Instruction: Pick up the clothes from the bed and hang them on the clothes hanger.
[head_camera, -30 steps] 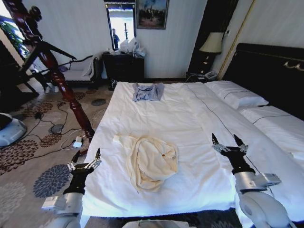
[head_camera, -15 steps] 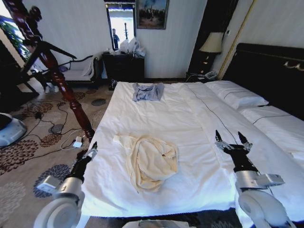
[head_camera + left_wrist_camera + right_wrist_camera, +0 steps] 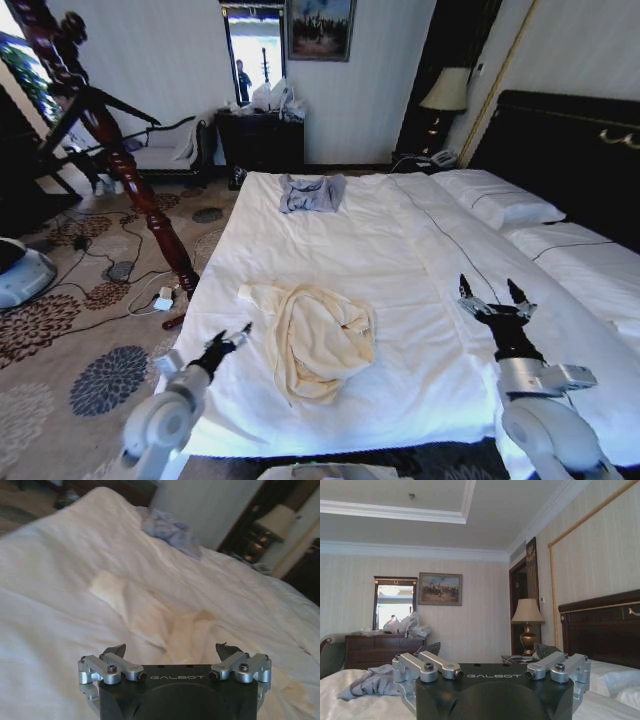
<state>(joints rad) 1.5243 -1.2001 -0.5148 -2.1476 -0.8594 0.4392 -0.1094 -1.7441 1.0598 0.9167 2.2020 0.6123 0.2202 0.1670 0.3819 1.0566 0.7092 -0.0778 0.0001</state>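
A: We've got the clothes (image 3: 320,345) lying crumpled on the near-left part of the bed (image 3: 400,250), one sleeve trailing toward the left edge. Nothing has lifted them yet, so we're right at the start of this job.

B: Agreed. The pick-up is not done, and the hanging is all ahead of us. The clothes hanger (image 3: 110,140) stands on the carpet to the far left of the bed, its arms bare as far as we can see.

A: Now the left gripper (image 3: 232,340). We see it just over the near-left edge of the mattress, pointing at the sleeve, close to it but not touching.

B: And from the left wrist view its fingers stand apart, empty, with the cream fabric straight ahead of them.

A: The right gripper (image 3: 497,298) hovers over bare sheet on the near-right side, well apart from the clothes. Fingers spread there too, holding nothing.

B: What's changed for us? A second ago the left gripper hung beside the bed, over the carpet. Half a second ago it was swinging in toward the mattress edge. Now it has reached over the sheet toward the sleeve.

A: The right gripper has only drifted a touch farther away and rightward. The garment itself hasn't shifted.

B: And the small grey-blue garment (image 3: 311,192) at the far end of the bed sits as it was.
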